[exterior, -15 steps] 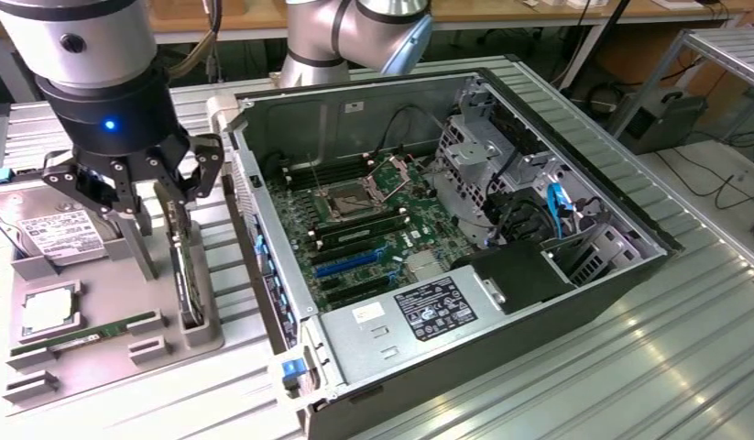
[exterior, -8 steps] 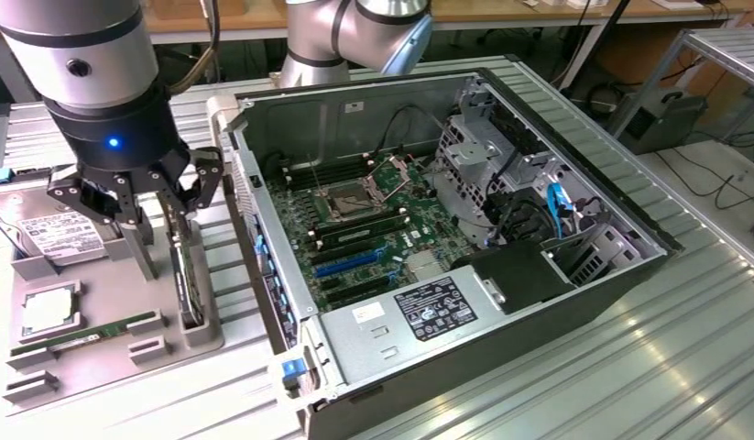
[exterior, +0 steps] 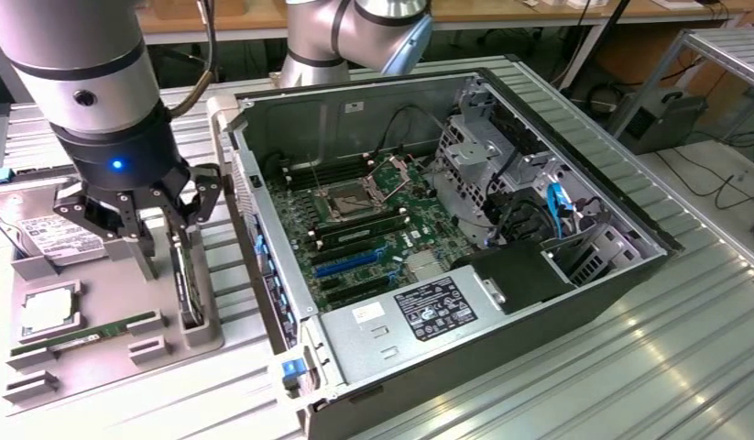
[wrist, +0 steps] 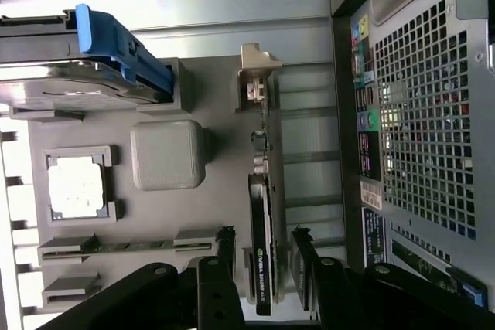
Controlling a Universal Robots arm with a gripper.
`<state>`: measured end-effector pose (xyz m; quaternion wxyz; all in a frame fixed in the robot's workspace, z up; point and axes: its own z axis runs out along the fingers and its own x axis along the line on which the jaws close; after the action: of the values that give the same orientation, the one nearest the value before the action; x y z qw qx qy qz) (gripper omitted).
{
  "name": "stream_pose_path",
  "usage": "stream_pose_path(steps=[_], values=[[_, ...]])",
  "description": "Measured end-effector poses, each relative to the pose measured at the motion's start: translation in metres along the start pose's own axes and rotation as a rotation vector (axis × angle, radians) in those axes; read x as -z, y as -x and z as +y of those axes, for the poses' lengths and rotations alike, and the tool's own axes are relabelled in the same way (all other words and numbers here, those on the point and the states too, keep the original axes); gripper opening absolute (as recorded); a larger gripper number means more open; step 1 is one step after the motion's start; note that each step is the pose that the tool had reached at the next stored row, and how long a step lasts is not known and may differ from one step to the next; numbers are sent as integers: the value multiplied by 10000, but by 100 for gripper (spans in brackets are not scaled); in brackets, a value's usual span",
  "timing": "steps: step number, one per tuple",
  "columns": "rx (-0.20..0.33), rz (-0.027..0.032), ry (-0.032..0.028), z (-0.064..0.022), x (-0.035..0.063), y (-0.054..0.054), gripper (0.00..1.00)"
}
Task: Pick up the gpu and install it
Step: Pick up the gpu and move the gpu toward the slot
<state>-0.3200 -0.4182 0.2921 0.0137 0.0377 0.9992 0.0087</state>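
**Black card on edge in the grey tray, jaws spread to either side**

Much of the gpu (exterior: 187,275) is hard to read in the exterior view. It stands at that view's left, mid-height, seen almost edge-on as a thin dark slab. Its lower edge is sunk in a slot of the grey tray (exterior: 108,357). One finger of the gripper (exterior: 167,258) shows clearly in front, and the other is partly lost behind the card. The arm is cut off by the upper left corner of the frame. The gripper body covers part of the hard drive (exterior: 40,231), which also runs out of the exterior view's left edge.

In the wrist view the gpu (wrist: 261,206) shows as a long, narrow, dark board with a black cooler. A green logo can be seen on it, but the lettering beside the logo is too small to read. A silver bracket sits at its far end, standing in a raised holder. The near end is in plain view between the dark fingers of the gripper (wrist: 263,233).

The jaws are spread, one finger on each side of the card, with a visible gap on both sides, so nothing is pinched.

Also on the tray (wrist: 216,214) are a CPU (wrist: 76,187) in its square recess and a RAM stick (wrist: 116,246) standing on edge. The open computer case (exterior: 352,110) fills the middle of the exterior view, its motherboard (exterior: 377,229) exposed.
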Motion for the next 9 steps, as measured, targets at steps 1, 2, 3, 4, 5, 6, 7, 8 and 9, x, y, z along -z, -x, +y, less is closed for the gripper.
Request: stream_pose_path(steps=[1, 2, 3, 4, 5, 6, 7, 8, 9], values=[[0, -3, 1, -1, -19, -1, 42], [0, -7, 1, -1, -45, -3, 42], [0, -10, 1, -2, -62, -3, 42], [0, -18, 1, -2, -84, -4, 42], [0, -31, 2, -3, -111, -5, 42], [1, -38, 3, -3, -126, -5, 42], [1, -47, 3, -4, -148, -6, 42], [1, -53, 4, -4, -163, -6, 42], [1, -61, 5, -4, -187, -7, 42]])
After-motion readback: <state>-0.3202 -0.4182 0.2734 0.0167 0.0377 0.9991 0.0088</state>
